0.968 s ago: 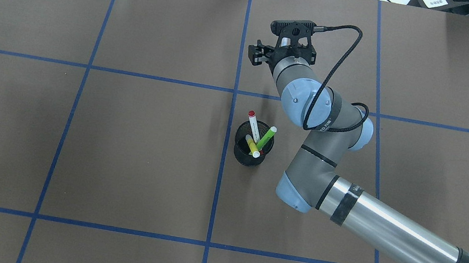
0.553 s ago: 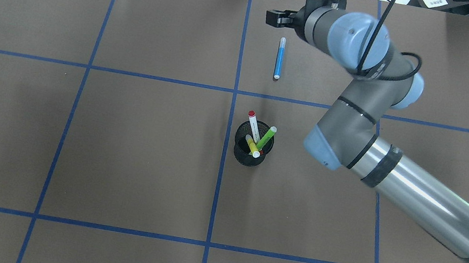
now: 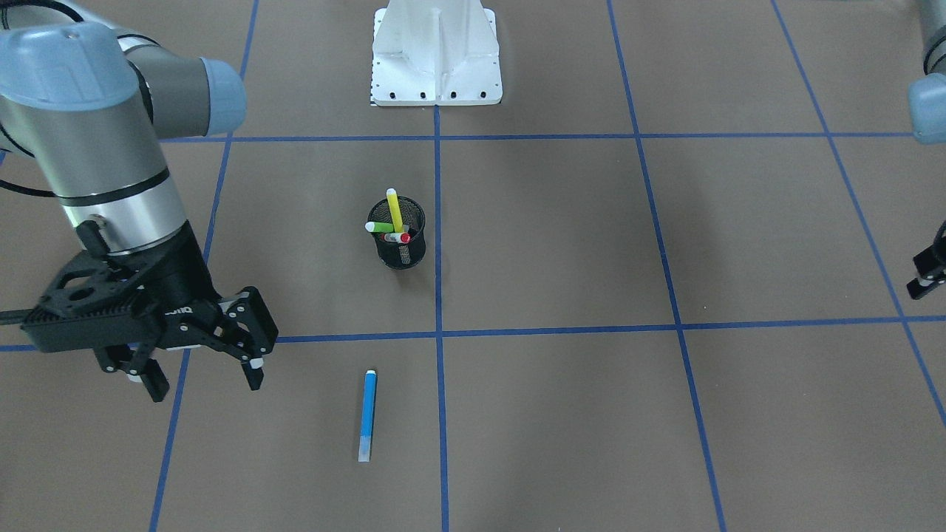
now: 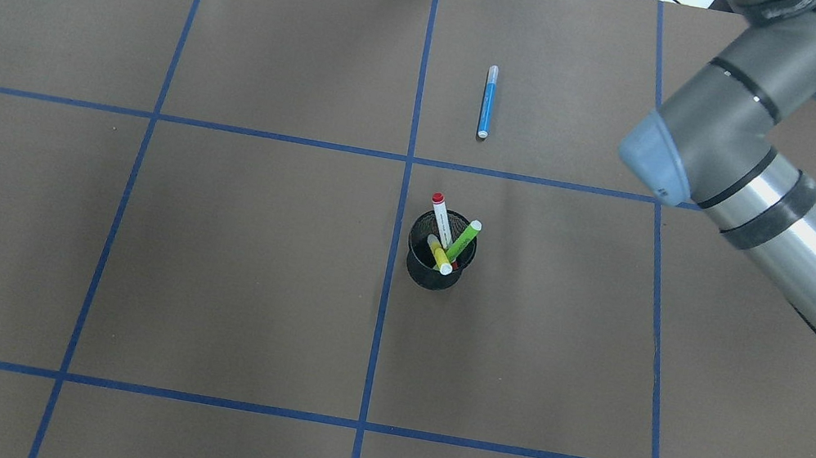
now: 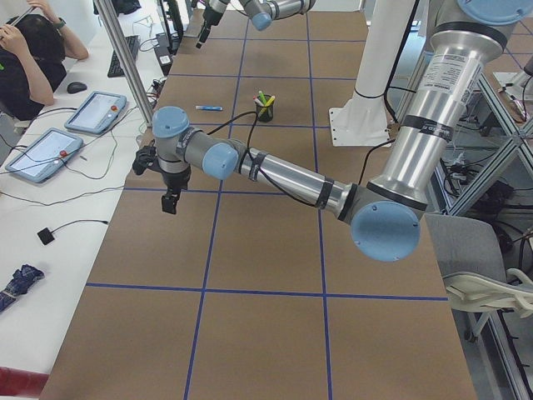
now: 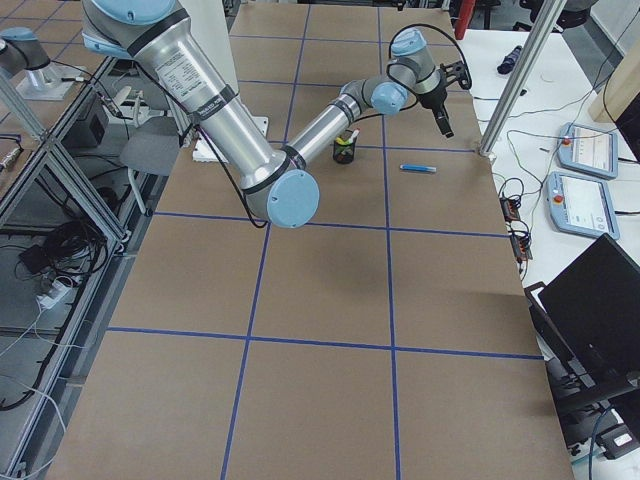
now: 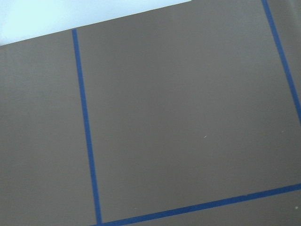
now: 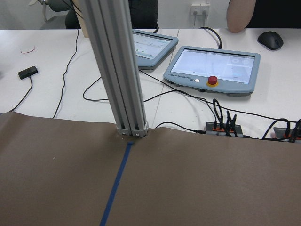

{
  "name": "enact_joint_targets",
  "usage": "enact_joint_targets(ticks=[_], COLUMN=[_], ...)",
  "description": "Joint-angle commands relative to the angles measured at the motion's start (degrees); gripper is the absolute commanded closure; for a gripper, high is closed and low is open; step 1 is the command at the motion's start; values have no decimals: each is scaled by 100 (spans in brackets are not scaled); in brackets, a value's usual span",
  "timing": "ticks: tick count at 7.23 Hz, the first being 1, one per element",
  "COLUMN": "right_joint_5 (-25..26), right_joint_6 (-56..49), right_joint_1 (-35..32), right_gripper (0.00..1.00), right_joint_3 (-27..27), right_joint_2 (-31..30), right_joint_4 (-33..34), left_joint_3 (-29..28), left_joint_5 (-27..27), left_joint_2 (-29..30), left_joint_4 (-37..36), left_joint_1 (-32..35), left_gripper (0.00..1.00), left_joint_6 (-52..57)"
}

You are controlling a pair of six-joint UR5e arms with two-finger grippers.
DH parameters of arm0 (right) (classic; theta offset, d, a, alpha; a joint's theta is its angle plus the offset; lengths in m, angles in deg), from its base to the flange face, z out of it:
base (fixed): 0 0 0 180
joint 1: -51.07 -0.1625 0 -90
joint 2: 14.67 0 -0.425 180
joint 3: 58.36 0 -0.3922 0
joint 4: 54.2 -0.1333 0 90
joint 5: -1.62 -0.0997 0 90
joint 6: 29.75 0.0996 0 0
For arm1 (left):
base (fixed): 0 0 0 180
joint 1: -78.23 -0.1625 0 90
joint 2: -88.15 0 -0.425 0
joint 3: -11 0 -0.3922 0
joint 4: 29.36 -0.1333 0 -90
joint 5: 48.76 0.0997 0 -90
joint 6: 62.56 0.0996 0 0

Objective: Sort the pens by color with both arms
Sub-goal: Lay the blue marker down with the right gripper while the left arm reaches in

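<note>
The biggest hazard lies with the arms themselves. The right arm (image 4: 764,181) reaches far across the bench (image 4: 202,269) while the left arm (image 5: 283,175) hangs out toward its own end. If both head for the middle together, their elbows could meet over the mesh cup (image 4: 424,271).

The cup is the next worry. It looks light and stands free just beside the centre tape line. Three pens lean crossed inside it: the red-capped pen (image 4: 442,221), the green pen (image 4: 465,239) and the yellow pen (image 4: 439,254). Drawing one out at a slant could drag a neighbour along, or tip the cup over. Smallest of the risks is the blue pen (image 4: 488,101), which is round-bodied and would likely roll out of its square if nudged.

The right pincer (image 3: 205,384) is spread and carries nothing. It hangs clear of the bench, and the blue pen lies flat near it on the side toward the centre line, not touching it and roughly parallel to that line. The cup and its pens sit well apart from this pincer, nearer the robot's base. Its wrist camera looks out over the bench edge, so it sees no pen.

The left pincer (image 5: 169,200) hovers well away from every pen — I cannot tell whether it is spread or pressed together.
</note>
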Motion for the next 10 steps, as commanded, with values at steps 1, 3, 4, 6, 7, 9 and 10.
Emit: enact_joint_targets(ticks=[1,3,4,6,7,9,10], right_joint_5=[-1469,-1607,-1607,-1904,-2350,-2574,-2652], right_joint_6=[-102,-1449,-1978,-2106,-2089,-2027,-2027], right_joint_1=[-810,-1120,-1252,-1271,-1279,-1288,-1280], right_gripper=[1,1,1,1,0,1,1], right_joint_3=[-116,-394,-379,-396,-405,-440,-431], right_joint_2=[-7,-565,-944,-1009,-1035,-1097,-1114], right_joint_4=[1715,2695,2689,3265,3330,3348,3339], left_joint_3=[78,289,167,-165,-377,-1549,-2105], left_joint_5=[-2,-324,-492,-494,-494,-598,-765], left_joint_2=[712,840,1223,2161,2628,3751,4289], left_joint_4=[-1044,-1306,-1324,-2075,-2524,-2669,-2660], left_joint_1=[-791,-1055,-1162,-1724,-1891,-2251,-2427], left_gripper=[0,0,0,0,0,0,0], left_joint_6=[-414,-632,-1296,-1811,-1821,-2248,-2312])
